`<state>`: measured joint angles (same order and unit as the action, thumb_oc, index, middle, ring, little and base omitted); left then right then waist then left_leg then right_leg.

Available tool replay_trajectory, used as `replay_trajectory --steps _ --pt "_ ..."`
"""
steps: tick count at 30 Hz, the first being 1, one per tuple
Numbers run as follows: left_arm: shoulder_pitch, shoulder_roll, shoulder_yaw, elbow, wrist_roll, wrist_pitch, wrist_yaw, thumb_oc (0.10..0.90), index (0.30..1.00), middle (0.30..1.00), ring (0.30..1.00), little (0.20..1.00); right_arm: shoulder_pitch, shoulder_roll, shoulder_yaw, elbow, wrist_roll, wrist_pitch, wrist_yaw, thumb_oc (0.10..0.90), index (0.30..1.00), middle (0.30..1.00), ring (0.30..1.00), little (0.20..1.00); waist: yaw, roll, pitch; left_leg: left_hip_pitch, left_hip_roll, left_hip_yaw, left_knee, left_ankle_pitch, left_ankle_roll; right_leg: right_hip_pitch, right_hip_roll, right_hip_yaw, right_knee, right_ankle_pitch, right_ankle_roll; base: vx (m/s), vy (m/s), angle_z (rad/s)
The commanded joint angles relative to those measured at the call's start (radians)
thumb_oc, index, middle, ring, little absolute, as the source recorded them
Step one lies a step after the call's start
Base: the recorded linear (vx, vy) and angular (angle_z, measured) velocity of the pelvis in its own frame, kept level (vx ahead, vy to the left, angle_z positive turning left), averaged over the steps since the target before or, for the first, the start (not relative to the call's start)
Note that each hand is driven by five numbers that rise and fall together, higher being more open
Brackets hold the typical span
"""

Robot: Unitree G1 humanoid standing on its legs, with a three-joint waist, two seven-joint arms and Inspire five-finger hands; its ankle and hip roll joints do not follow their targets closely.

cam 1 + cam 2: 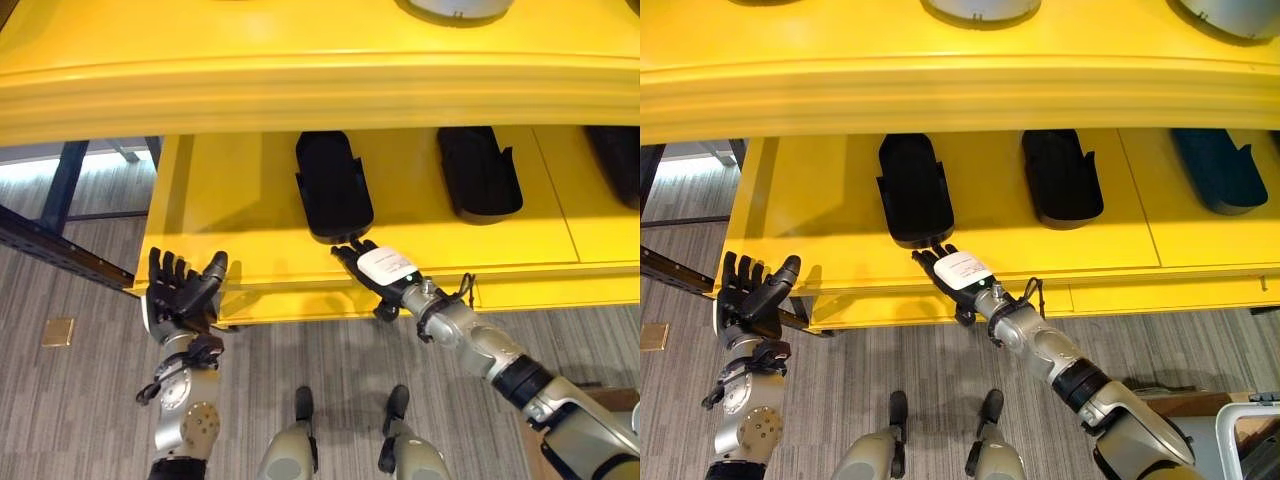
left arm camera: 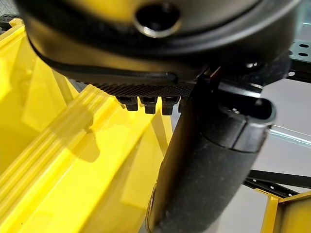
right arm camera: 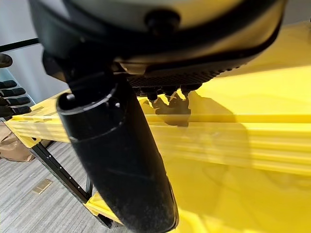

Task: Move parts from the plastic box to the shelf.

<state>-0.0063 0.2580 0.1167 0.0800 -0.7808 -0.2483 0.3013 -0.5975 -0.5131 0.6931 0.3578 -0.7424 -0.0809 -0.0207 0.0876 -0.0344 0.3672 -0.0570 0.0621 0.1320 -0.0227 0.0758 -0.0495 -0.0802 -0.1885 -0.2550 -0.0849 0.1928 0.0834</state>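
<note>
A long black part lies on the lower level of the yellow shelf, lengthwise from back to front. My right hand hovers at the shelf's front strip, open, its straight fingers reaching the near end of that part. It holds nothing. My left hand is raised by the shelf's front left corner, open, its fingers straight and spread, and empty. In the right wrist view the right hand's fingertips hover just over the yellow surface.
A second black part lies to the right on the same level, and a dark blue one further right. The upper shelf lip overhangs the parts, with pale round items above. A pale box corner shows at lower right.
</note>
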Motion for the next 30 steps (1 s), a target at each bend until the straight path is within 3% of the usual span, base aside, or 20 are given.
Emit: replay_trajectory --steps 1,30 --pt "-0.032 0.099 0.021 -0.105 0.027 -0.127 -0.008 0.900 1.000 1.000 1.000 1.000 -0.140 0.078 0.013 -0.010 0.044 -0.011 -0.033 0.900 1.000 1.000 1.000 1.000 0.032 -0.059 -0.021 -0.034 -0.036 -0.023 0.097 -0.116 0.028 -0.014 -0.178 0.052 0.118 -0.035 0.118 0.00 0.000 0.00" --pt "-0.029 0.103 0.016 -0.120 0.034 -0.126 0.002 0.900 1.000 1.000 1.000 1.000 -0.179 0.106 0.024 -0.005 0.068 -0.005 -0.032 0.900 1.000 1.000 1.000 1.000 0.052 -0.061 0.003 -0.066 -0.045 -0.029 0.132 -0.127 0.036 -0.033 -0.193 0.057 0.134 -0.032 0.115 0.00 0.000 0.00"
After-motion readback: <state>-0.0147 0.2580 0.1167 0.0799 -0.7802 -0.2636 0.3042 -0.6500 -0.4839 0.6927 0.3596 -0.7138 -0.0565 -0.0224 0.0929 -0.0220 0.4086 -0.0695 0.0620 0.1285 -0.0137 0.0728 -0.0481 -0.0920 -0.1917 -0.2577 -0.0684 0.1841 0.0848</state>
